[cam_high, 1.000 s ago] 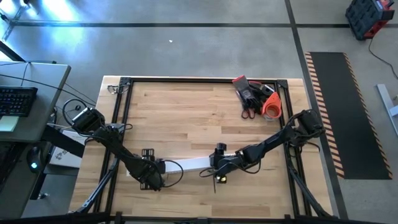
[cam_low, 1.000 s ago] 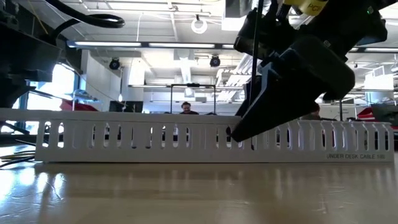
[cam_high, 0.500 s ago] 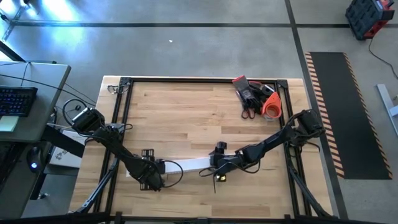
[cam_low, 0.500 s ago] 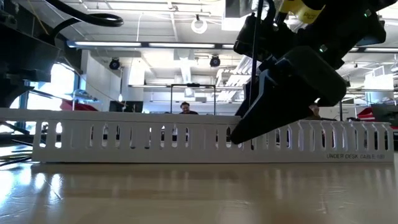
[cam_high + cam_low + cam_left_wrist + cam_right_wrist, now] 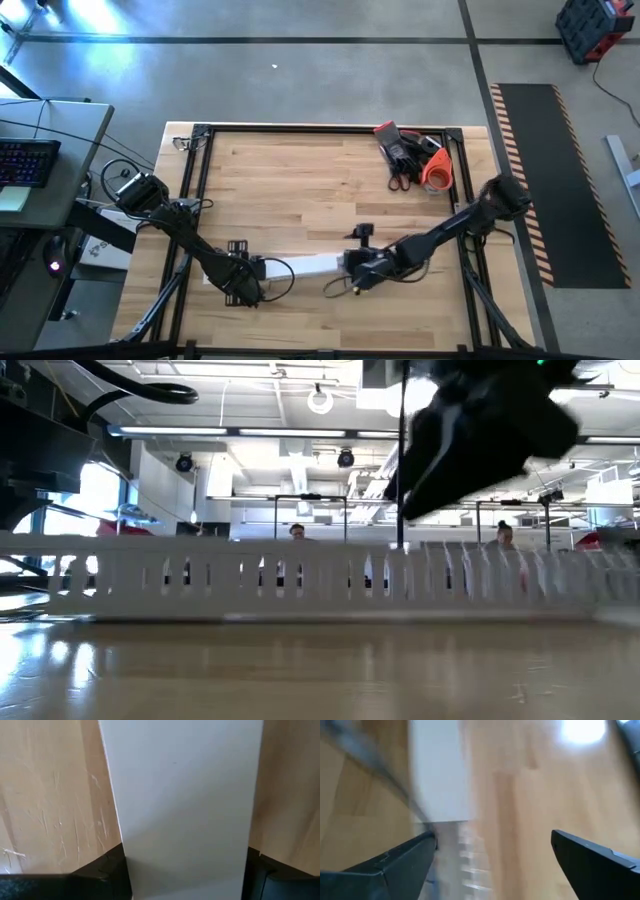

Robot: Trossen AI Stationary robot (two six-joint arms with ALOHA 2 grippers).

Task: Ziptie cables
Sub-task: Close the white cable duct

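Note:
A long white slotted channel strip (image 5: 310,265) lies on the wooden table near its front edge and runs left to right; in the low view the channel strip (image 5: 250,575) stands on its long edge. Thin dark cables (image 5: 290,279) loop from my arms beside it. My left gripper (image 5: 240,283) is shut on the strip's left end. My right gripper (image 5: 358,275) hangs open over the strip's right end (image 5: 440,780), clear of it, and in the low view the right gripper (image 5: 470,430) is well above the strip. My left gripper pinches the white strip between its two fingers, one on each long edge (image 5: 122,855), near the strip's left end. The fingers come from above, pointing down, and lie across the strip. The strip stays down on the table.
A red, black and orange heap of tools (image 5: 410,155) lies at the table's far right. Black frame rails (image 5: 200,180) border the tabletop. A desk with a keyboard (image 5: 25,160) stands left of the table. People show in the room behind in the low view.
My right gripper has risen off the strip's right end, tipped more level and drifted a little toward the table's far right. Its fingers stand apart. My left gripper has kept its hold.

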